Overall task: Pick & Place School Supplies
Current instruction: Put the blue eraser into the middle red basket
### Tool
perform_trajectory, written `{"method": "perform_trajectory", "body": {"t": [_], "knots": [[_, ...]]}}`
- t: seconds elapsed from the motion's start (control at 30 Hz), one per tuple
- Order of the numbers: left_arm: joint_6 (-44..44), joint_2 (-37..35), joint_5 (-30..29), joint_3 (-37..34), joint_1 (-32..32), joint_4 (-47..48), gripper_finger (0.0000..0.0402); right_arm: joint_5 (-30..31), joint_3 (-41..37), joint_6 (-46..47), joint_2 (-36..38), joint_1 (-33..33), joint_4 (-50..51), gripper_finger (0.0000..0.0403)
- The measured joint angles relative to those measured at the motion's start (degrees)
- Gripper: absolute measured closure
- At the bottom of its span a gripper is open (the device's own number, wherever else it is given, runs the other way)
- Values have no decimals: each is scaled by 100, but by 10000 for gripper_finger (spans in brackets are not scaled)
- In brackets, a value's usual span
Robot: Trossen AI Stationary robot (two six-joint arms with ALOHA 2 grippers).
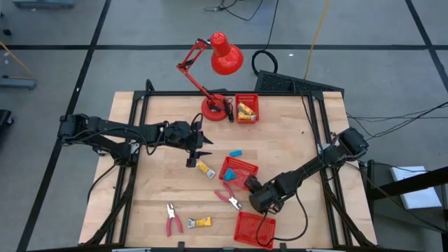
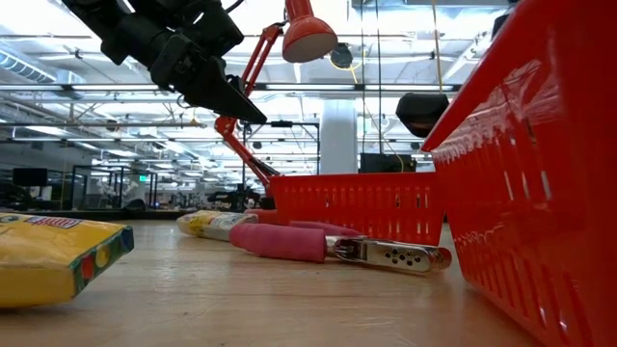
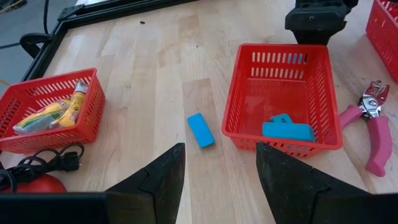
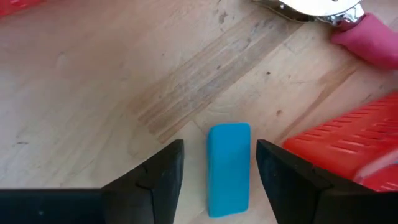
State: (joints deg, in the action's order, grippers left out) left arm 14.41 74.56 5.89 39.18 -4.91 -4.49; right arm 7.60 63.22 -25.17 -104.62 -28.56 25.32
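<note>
My right gripper (image 4: 219,144) is open and low over the table by the middle red basket (image 1: 238,170). Its fingers stand on either side of a light-blue eraser (image 4: 228,169) that lies flat on the wood, with a gap on each side. In the high view this gripper (image 1: 250,199) hides the eraser. My left gripper (image 3: 221,168) is open and empty. It hangs raised above the table's middle (image 1: 204,146) and faces a second blue eraser (image 3: 200,129) on the wood. More blue erasers (image 3: 286,130) lie in the middle basket. Pink-handled pliers (image 1: 229,199) lie beside my right gripper.
Red-handled pliers (image 1: 173,220) and a yellow tube (image 1: 200,222) lie near the near edge, and another yellow tube (image 1: 204,168) lies under my left gripper. A far basket (image 1: 246,107) holds yellow items beside the red lamp base (image 1: 215,110). A third basket (image 1: 254,229) stands at the near edge.
</note>
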Motion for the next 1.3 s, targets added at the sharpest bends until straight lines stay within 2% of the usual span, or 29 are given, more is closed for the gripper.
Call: {"method": "perform_trajectory", "body": {"t": [0.4,0.47,0.6,0.67,1.03,1.23,1.3], "knots": [[0,0,0,0,0,0,204,-348,-11,13,-7,263,204,249],[4,0,0,0,0,0,204,-345,-11,29,-9,263,233,276],[6,0,0,0,0,0,204,-336,-11,111,-9,245,238,363],[7,0,1,0,0,2,204,-301,-13,249,-11,193,227,367],[9,0,2,0,0,0,204,-53,-18,1988,19,-101,195,367],[11,0,2,0,0,0,204,-3,-50,3454,214,-91,-91,367],[13,0,6,0,2,0,204,27,-50,3910,272,-54,-310,381]]}}
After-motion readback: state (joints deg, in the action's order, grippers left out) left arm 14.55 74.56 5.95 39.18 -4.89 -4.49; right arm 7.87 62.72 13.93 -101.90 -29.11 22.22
